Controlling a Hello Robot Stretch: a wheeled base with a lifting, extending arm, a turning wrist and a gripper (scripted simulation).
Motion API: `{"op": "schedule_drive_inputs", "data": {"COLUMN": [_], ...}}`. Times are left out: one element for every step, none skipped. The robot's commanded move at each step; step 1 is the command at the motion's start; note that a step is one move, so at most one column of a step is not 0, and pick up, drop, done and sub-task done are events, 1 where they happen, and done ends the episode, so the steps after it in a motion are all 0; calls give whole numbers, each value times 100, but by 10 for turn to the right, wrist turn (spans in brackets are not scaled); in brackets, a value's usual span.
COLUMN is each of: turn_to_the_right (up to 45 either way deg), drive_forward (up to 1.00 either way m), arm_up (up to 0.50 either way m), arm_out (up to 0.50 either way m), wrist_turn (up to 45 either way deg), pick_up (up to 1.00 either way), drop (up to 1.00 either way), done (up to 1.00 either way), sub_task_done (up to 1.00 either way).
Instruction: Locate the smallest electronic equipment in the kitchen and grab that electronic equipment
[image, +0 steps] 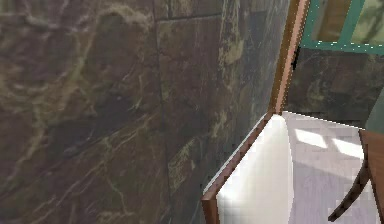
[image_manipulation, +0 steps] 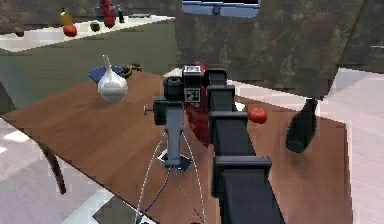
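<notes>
Tool: one tool (image_manipulation: 159, 108) stood at the far end of the one dark arm (image_manipulation: 235, 165), left of two white marked squares (image_manipulation: 175, 88). Things lay on the bench behind it, so I could not tell whether it grasped anything.
Bench: one brown wooden bench (image_manipulation: 90, 125) ran across the arm side view, under the arm.
Task's thing: I could not tell which shape, if any, was the electronic equipment. One white box-shaped unit (image_manipulation: 220, 8) sat at the top edge, well apart from the tool, and what it was could not be made out.
On the bench, six things: one silvery round-bellied vase (image_manipulation: 112, 85); one blue thing (image_manipulation: 103, 71) just behind it; one small yellow-and-dark thing just right of the blue one; one red thing (image_manipulation: 200, 112) just beside the arm and partly hidden by it; one small red ball (image_manipulation: 258, 115) right of the arm; one dark bottle-shaped vase (image_manipulation: 300, 125) farther right.
Rear bench: one pale rear bench (image_manipulation: 60, 70) carried six small things: one red round fruit (image_manipulation: 70, 30), one yellow bottle shape (image_manipulation: 65, 17), one red shape (image_manipulation: 107, 12), one green blob, one dark blob and one dark bottle shape.
Forward view: one dark marbled wall (image: 90, 100), one wooden door frame (image: 285, 60), one white slab (image: 262, 175) low in the middle, one teal window frame (image: 312, 25), and one dark curved table leg (image: 362, 185) at the right edge.
</notes>
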Motion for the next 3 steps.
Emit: {"op": "schedule_drive_inputs", "data": {"turn_to_the_right": [0, 0, 0], "drive_forward": [0, 0, 0], "arm_up": [0, 0, 0], "arm_out": [0, 0, 0], "wrist_turn": [450, 450, 450], "pick_up": [0, 0, 0], "drop": [0, 0, 0], "done": [0, 0, 0], "sub_task_done": [0, 0, 0]}}
